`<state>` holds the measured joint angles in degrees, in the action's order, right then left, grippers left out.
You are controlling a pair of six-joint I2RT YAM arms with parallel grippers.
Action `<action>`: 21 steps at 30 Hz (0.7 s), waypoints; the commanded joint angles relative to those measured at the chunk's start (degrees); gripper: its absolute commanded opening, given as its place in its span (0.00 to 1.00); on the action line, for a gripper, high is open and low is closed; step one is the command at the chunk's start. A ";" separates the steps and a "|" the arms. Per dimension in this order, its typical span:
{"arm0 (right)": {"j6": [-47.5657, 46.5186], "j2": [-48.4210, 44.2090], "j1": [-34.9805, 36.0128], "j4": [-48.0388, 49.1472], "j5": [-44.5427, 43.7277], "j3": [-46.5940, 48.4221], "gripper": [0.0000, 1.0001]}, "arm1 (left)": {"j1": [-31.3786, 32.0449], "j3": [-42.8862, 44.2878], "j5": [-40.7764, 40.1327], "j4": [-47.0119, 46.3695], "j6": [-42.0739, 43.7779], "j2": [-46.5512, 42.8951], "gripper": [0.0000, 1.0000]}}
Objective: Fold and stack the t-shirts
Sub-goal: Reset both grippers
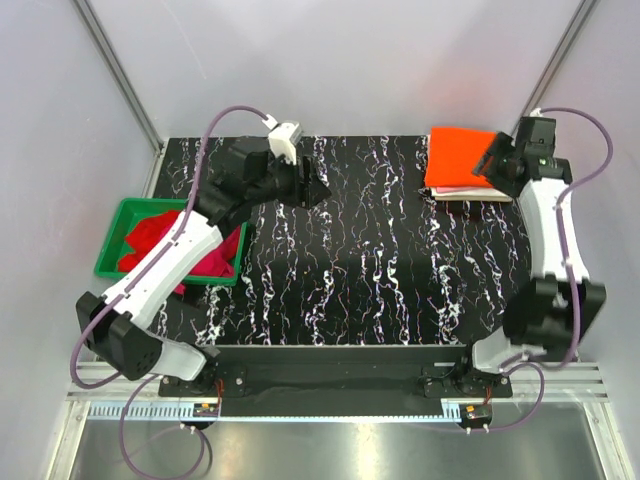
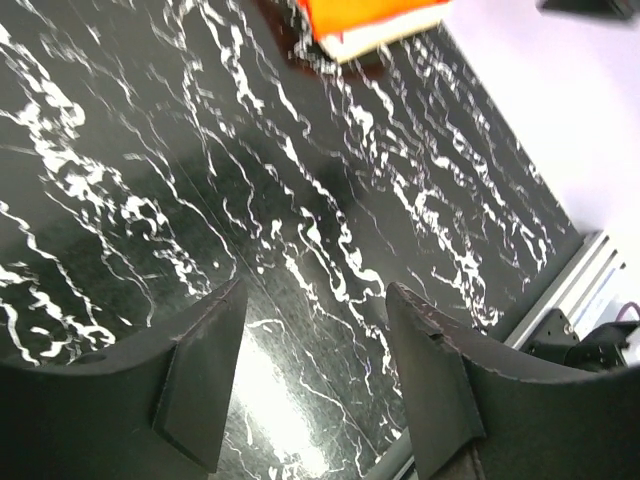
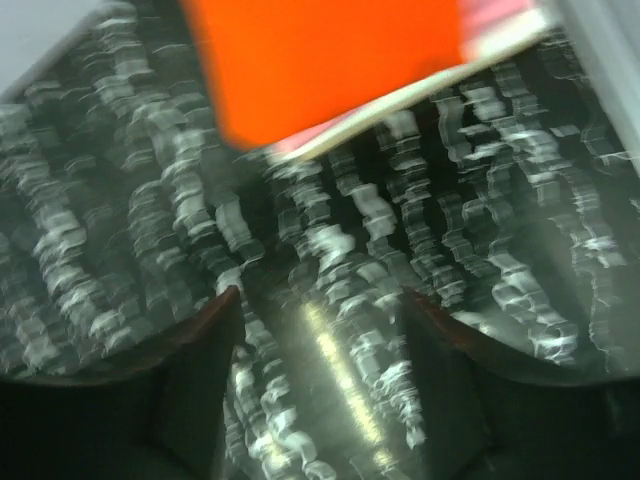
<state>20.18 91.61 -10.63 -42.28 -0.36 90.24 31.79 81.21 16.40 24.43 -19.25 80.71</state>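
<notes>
Orange t-shirt (image 1: pixel 458 155) folded nearly square atop far-right stack (image 1: pixel 470 193), left fingers (image 2: pixel 200 390) apart, right fingers (image 3: pixel 195 390) apart, both empty

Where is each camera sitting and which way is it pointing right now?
Top external: above and behind the arms, looking down on the black marbled table; both arms, the left hand and the right hand show.
Left wrist: on the left arm, looking across the table toward the stack of t-shirts; its open fingers show.
Right wrist: on the right arm, blurred, facing the table beside the stack; its open fingers show.
Shared: all three see the orange t-shirt topping the stack.
</notes>
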 commanded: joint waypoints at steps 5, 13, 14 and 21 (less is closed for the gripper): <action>4.86 -18.56 6.68 3.43 17.30 -12.18 1.00 | -1.56 0.35 -3.83 -2.28 2.72 -8.01 0.77; 6.09 -34.55 6.77 2.47 17.68 -16.85 1.00 | -1.91 0.35 -6.03 -2.45 5.53 -14.08 0.99; 6.01 -35.36 6.68 2.55 15.76 -16.67 1.00 | -2.08 0.27 -5.95 -2.71 5.45 -14.35 0.99; 5.30 -37.74 6.68 3.70 10.29 -17.37 1.00 | -2.26 -2.55 -4.28 -5.88 4.30 -15.49 0.99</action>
<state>25.56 53.10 -3.86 -40.38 12.64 72.73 29.93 79.64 11.84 22.39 -15.46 65.91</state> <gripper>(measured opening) 0.994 0.985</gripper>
